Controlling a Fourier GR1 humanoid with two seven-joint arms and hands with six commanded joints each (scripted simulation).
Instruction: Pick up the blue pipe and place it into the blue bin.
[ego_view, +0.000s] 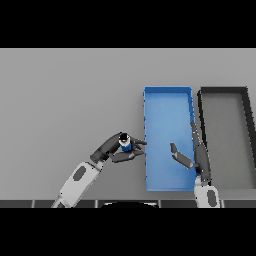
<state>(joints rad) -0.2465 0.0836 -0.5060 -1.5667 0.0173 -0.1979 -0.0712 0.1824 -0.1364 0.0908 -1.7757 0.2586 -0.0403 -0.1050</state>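
A short blue pipe (126, 145) with a dark top end is held just left of the blue bin (167, 97). My left hand (120, 148) has its fingers and thumb curled round the pipe, close to the bin's left wall. Over the bin's lower right part my right hand (192, 152) hangs with straight fingers and its thumb spread, holding nothing. The bin's inside looks bare.
A dark grey bin (224, 92) stands right beside the blue bin, just off its right side. Grey table (65, 100) stretches to the left and back.
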